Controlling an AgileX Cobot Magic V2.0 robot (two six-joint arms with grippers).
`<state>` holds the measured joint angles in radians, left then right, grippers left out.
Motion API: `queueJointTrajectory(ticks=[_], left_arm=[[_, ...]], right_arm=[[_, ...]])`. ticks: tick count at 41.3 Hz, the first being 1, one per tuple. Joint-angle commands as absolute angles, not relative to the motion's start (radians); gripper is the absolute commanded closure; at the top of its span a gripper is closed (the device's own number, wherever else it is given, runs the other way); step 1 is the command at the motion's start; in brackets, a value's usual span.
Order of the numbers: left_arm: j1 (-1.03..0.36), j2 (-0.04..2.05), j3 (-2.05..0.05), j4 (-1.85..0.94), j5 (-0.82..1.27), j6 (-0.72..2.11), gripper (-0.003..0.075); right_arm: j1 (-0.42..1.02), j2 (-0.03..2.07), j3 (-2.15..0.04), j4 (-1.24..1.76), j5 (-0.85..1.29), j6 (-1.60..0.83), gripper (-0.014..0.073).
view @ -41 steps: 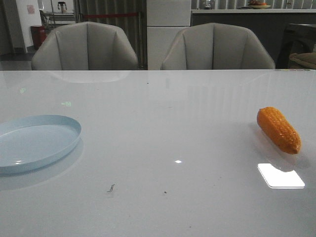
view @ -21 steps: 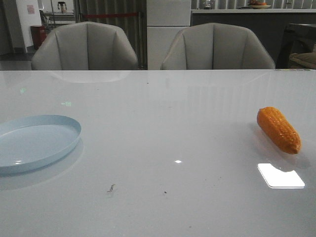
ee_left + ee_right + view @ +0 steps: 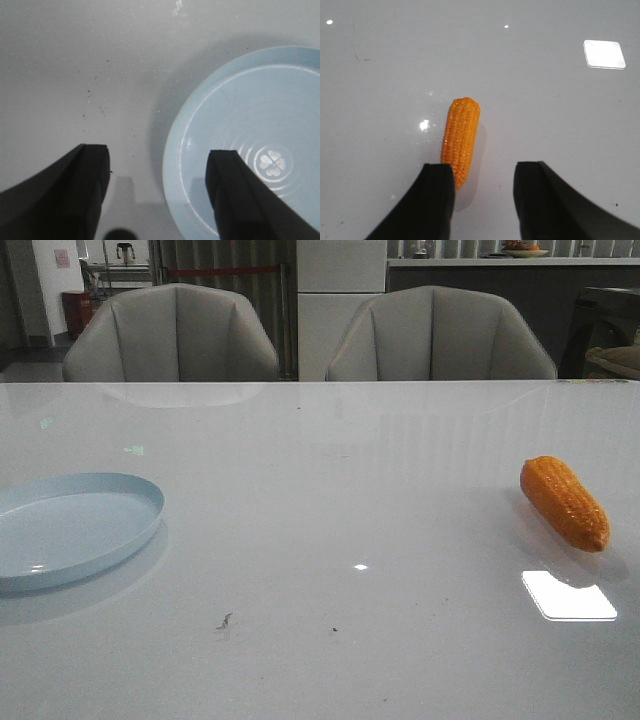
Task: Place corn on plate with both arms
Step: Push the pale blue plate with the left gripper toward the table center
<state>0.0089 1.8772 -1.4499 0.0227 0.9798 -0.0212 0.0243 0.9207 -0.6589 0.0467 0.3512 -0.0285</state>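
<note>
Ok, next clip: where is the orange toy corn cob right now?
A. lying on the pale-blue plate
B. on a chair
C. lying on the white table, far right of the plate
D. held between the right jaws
C: the orange toy corn cob lies on the glossy white table, with the round pale-blue plate bare at far left.

No legible text anywhere; only a four-leaf clover emblem [image 3: 272,162] on the plate [image 3: 210,115].
</note>
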Motion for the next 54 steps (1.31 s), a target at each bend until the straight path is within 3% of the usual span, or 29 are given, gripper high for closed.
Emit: queueJointTrajectory(ticks=[1,14,20,23,32,44,54], left_arm=[[0.010,1.892,-1.505,0.007,0.995,-0.032,0.0249],[0.010,1.989,-1.507,0.000,1.026,-0.032,0.0253],[0.010,1.996,-1.507,0.000,1.013,-0.032,0.0297],[0.010,1.996,-1.507,-0.005,1.013,-0.032,0.0353],[0.010,1.996,-1.507,-0.015,1.011,-0.022,0.0638],[0.010,1.991,-1.544,-0.015,1.025,-0.022,0.0624],[-0.016,1.987,-1.706,-0.107,1.158,0.016,0.0624]], right_arm=[[0.018,0.915,-0.697,0.051,0.287,-0.028,0.0187],[0.018,0.915,-0.697,0.051,0.293,-0.028,0.0187],[0.018,0.915,-0.697,0.051,0.293,-0.028,0.0187],[0.018,0.915,-0.697,0.051,0.293,-0.028,0.0187],[0.018,0.915,-0.697,0.051,0.293,-0.028,0.0187],[0.018,0.915,-0.697,0.051,0.293,-0.028,0.0187],[0.018,0.915,-0.697,0.051,0.293,-0.028,0.0187]])
